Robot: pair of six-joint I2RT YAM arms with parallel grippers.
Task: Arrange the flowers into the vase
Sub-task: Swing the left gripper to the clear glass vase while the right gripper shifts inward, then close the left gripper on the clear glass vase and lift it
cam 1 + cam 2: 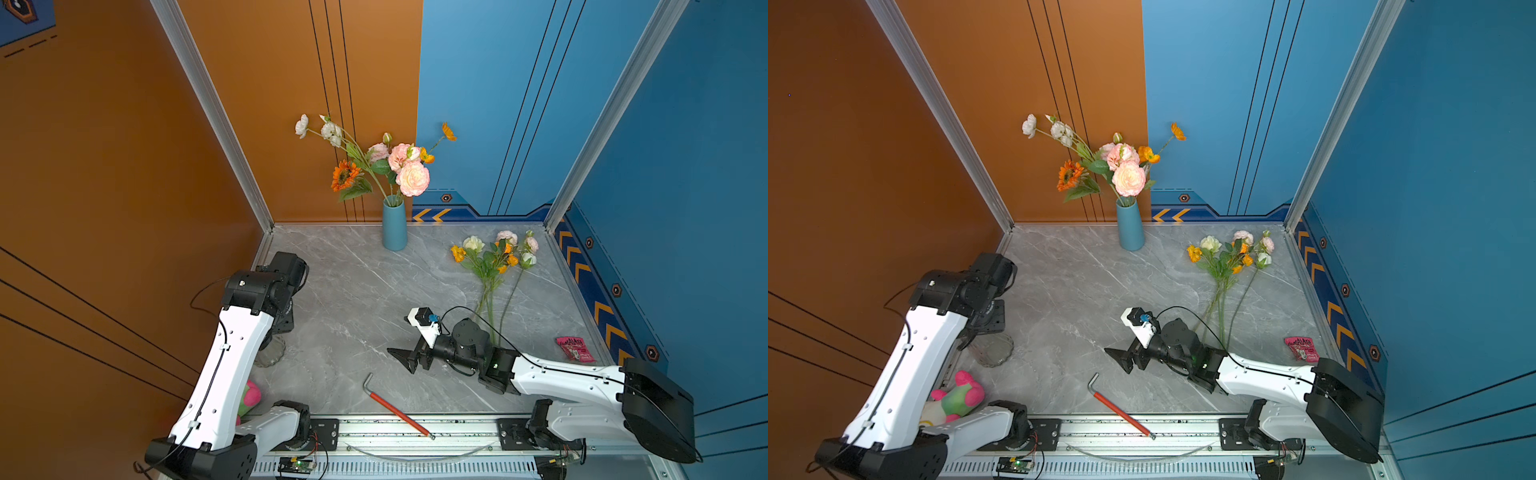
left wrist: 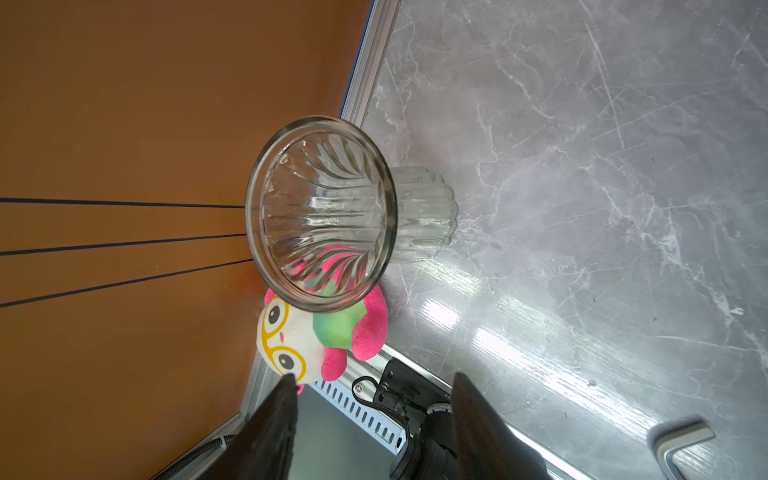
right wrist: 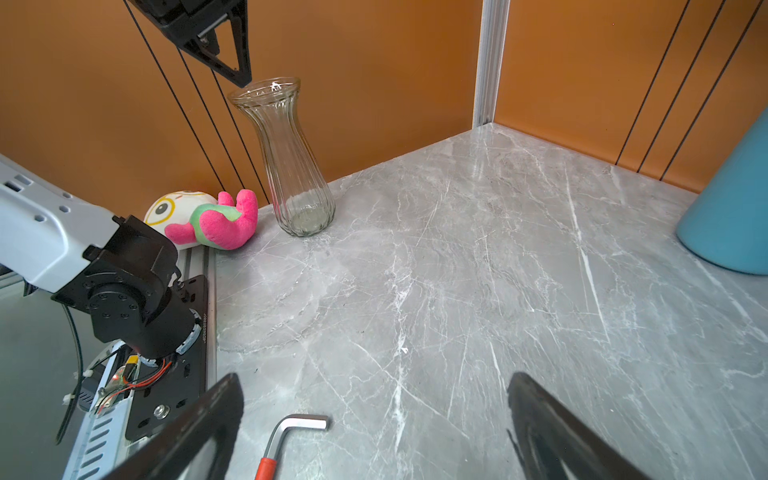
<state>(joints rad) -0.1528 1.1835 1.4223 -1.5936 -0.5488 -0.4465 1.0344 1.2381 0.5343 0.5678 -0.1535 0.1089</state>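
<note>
Right wrist camera, looking across the grey marble table [image 3: 457, 270]: I am holding my right gripper [image 3: 374, 382] low over the near part of the slab, fingers spread wide with nothing between them, and a red-handled hex key [image 3: 291, 432] is lying just in front. Further left, a pink-and-green plush toy [image 3: 208, 220] is lying by the orange wall, just beside an empty glass vase [image 3: 293, 166] that is standing upright. My left gripper [image 2: 372, 380] is hanging over that vase's mouth, fingers parted and pinching nothing. One fingertip is showing just beside the rim, and I cannot tell whether it is touching the glass. Beyond, toward the far right corner, the loose flowers [image 1: 492, 257] are lying flat on the table, stems trailing back toward my right arm, with a pink packet [image 1: 573, 349] apart at the edge. At the back wall a blue vase [image 1: 394, 226] is carrying a standing bunch [image 1: 399, 166] of pink, white and orange blooms. I am judging the job partway done: one bunch is looking arranged, the flowers on the table are waiting to be picked up, and neither gripper is carrying a stem.
</note>
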